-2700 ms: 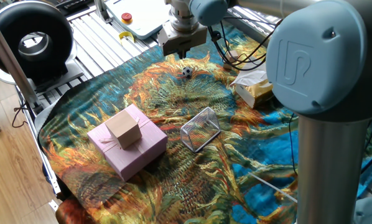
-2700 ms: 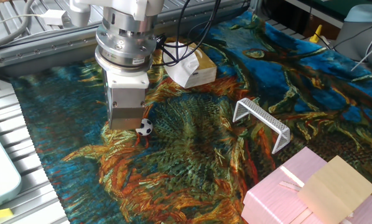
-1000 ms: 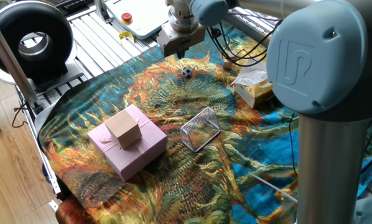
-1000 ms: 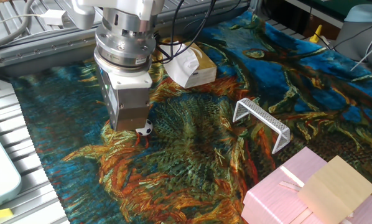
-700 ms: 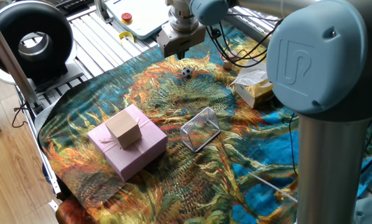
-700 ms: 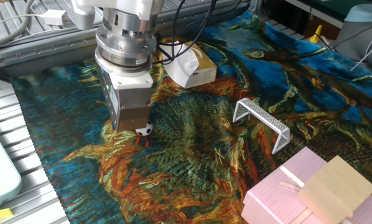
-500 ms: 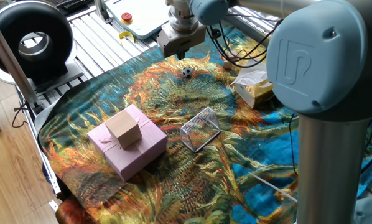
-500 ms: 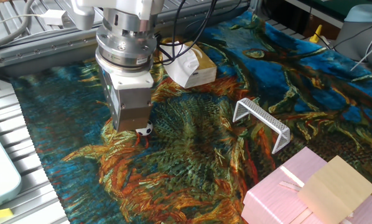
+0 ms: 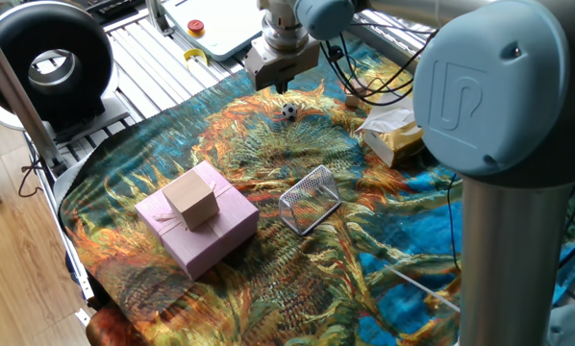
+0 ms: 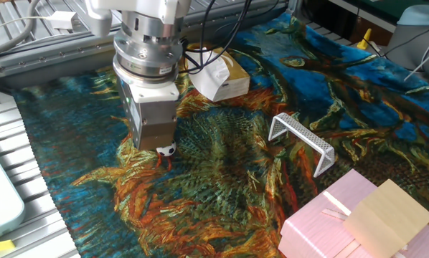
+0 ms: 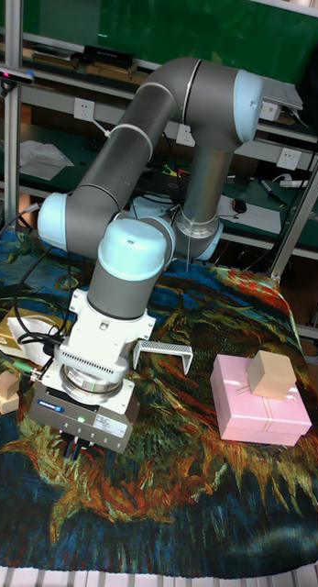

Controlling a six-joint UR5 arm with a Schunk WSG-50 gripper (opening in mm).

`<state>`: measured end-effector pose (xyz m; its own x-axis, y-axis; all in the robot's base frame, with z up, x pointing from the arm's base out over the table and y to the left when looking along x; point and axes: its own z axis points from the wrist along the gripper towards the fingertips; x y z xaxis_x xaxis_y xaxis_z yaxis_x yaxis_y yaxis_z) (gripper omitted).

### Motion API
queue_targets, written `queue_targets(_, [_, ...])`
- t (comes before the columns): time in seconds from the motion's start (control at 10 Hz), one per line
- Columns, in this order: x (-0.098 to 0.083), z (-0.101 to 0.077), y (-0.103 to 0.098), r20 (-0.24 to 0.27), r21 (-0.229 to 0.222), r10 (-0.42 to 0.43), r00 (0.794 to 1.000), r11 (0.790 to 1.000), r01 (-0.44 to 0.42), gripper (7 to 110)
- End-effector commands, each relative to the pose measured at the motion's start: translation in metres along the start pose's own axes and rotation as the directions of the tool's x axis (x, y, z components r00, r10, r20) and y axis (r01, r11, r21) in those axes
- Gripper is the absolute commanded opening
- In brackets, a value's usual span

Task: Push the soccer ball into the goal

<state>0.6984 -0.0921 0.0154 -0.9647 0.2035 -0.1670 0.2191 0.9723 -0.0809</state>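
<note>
On the table's painted cloth [image 9: 268, 279], the gripper [image 10: 157, 143], its jaws seemingly closed, stands at centre-left, just behind the soccer ball [image 10: 168, 150], so the approach looks done and the next move is a straight push rightward toward the goal [image 10: 300, 139].

Wire-mesh metal goal [image 9: 310, 197]; matt woven cloth [image 9: 364, 250]; cardboard cube [image 9: 192, 200].
</note>
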Motion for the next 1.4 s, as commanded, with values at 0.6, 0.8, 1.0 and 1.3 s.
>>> queue_targets(0.6, [0.022,0.007,-0.001,-0.005,-0.024,0.038,0.999,0.999,-0.038,7])
queue_targets(0.8, [0.029,0.006,0.005,-0.009,-0.030,0.055,0.998,0.998,-0.055,7])
queue_targets(1.0, [0.034,0.006,0.011,-0.006,-0.032,0.071,0.997,0.997,-0.071,7])
queue_targets(1.3, [0.043,0.006,0.018,0.001,-0.033,0.092,0.996,0.995,-0.092,7])
